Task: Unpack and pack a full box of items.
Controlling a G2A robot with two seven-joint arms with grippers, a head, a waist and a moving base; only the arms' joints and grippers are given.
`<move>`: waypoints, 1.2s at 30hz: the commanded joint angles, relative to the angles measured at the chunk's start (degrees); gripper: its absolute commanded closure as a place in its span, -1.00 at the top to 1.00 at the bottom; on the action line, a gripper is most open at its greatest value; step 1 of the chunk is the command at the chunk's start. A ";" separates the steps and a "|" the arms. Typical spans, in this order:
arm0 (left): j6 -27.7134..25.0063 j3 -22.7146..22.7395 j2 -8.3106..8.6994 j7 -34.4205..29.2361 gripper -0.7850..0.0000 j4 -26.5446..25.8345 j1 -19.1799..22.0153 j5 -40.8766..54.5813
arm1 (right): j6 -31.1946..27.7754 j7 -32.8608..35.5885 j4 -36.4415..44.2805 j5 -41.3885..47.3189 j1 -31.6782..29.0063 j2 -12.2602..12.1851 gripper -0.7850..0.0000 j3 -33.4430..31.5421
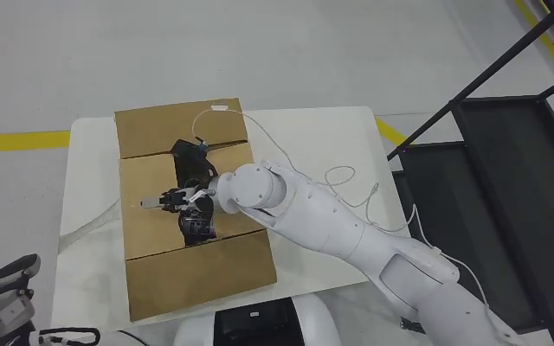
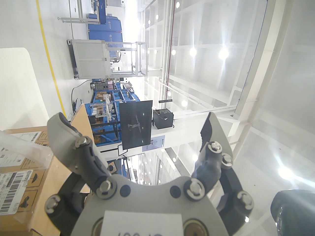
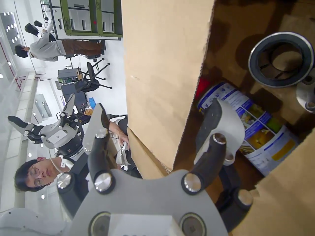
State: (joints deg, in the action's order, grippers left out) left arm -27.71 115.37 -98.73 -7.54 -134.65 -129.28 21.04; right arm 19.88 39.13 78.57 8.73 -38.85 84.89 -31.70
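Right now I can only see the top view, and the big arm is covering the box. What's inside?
Observer: A can with a blue label lies on its side inside the box.
Operator: Anything else in there?
Observer: A black ring sits next to the can.
Operator: Is the pincer holding something?
Observer: No. The right pincer is open, with a cardboard panel of the box between its fingers.
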 commanded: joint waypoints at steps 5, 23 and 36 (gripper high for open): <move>0.00 0.00 0.00 0.00 1.00 0.00 0.00 0.00 | -3.99 1.50 -2.42 2.02 -0.46 0.69 0.50 -0.54; 0.00 0.00 0.00 0.00 1.00 0.00 0.00 0.00 | -12.46 8.40 1.48 5.16 -6.05 -1.57 -0.29 -9.91; 0.00 0.00 0.00 0.00 1.00 0.00 0.00 0.00 | -12.70 11.97 6.96 4.36 -8.68 -3.00 -0.25 -13.76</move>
State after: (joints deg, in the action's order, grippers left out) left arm -27.71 115.37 -98.73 -7.54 -134.65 -129.28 21.04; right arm 5.76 52.17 85.67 14.87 -47.84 81.94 -45.56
